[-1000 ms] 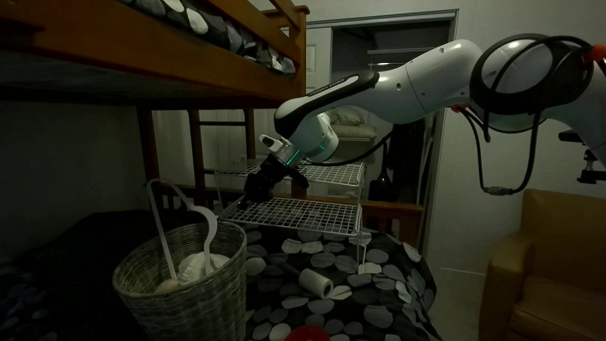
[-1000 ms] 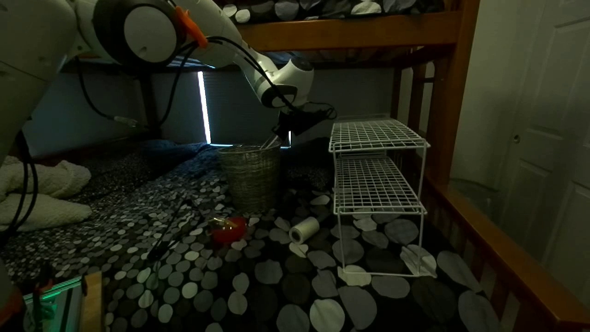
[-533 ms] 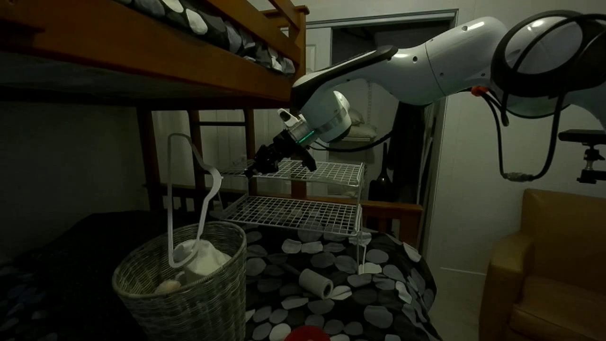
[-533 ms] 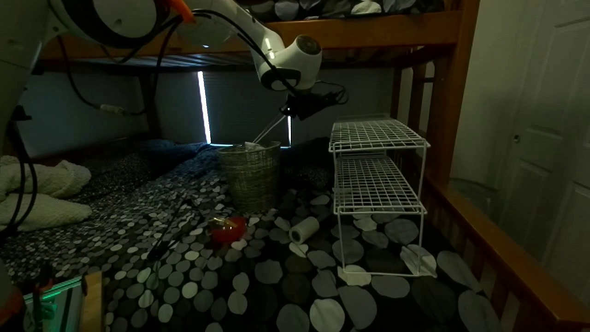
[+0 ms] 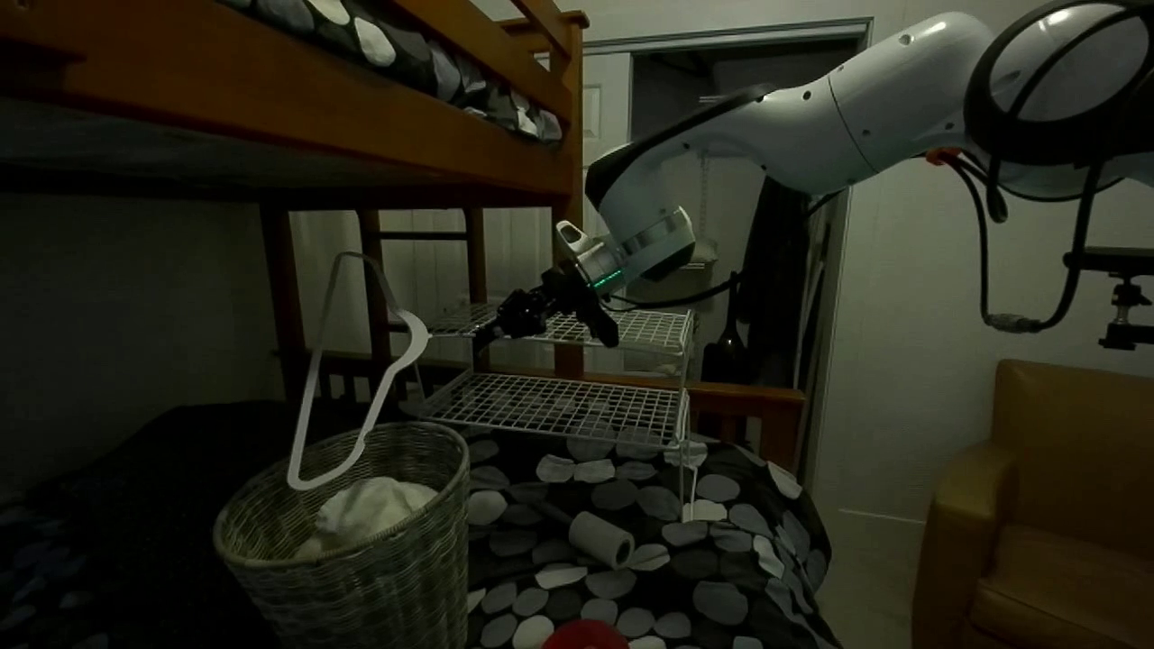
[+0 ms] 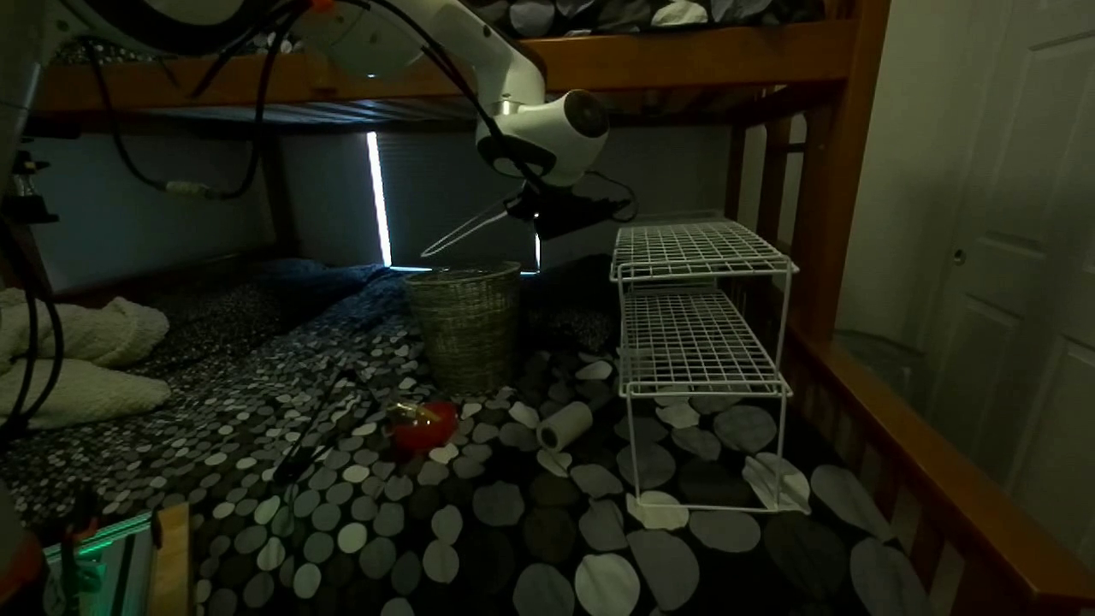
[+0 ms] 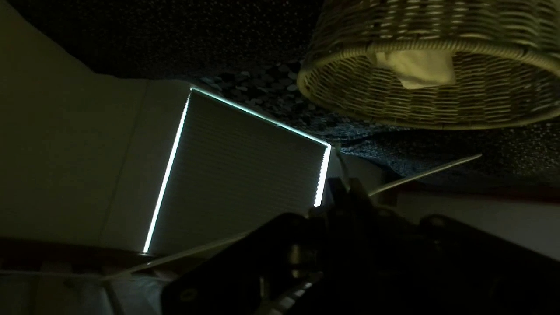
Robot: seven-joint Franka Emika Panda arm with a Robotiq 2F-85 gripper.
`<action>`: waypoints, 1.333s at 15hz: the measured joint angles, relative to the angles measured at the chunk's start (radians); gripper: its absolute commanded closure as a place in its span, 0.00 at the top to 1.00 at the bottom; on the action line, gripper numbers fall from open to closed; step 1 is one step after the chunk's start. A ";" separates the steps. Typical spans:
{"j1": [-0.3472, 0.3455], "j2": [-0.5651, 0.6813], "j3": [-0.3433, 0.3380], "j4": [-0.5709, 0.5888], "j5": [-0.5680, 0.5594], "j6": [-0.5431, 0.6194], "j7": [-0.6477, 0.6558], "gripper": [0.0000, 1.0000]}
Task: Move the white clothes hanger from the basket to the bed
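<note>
In an exterior view: 1 dark wooden bunk bed (image 5: 343, 117), upper left to lower centre; 1 tan armchair (image 5: 1055, 541), lower right; 1 white two-shelf wire rack (image 5: 563, 406), centre; 1 round beige wicker basket (image 5: 370, 586), lower left; 1 thin white plastic hanger (image 5: 417, 335), left, tilted, in air above basket rim; 1 black gripper (image 5: 483, 339), centre, jaws closed onto hanger.

Light was dim, greenish. White glare leaked round the blind (image 7: 245, 175); highlights shone on the arm (image 5: 838, 117). In wrist view, the claw (image 7: 347, 184) was nearly black, soft-edged.
</note>
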 measured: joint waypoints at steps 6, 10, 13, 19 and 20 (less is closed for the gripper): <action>0.090 -0.066 -0.119 -0.104 -0.132 -0.241 0.002 0.02; 0.137 -0.117 -0.150 -0.154 -0.290 -0.349 -0.013 0.01; 0.153 -0.154 -0.151 -0.181 -0.361 -0.392 -0.100 0.01; 0.161 -0.217 -0.156 -0.244 -0.407 -0.361 -0.312 0.01; 0.161 -0.224 -0.158 -0.250 -0.407 -0.358 -0.319 0.01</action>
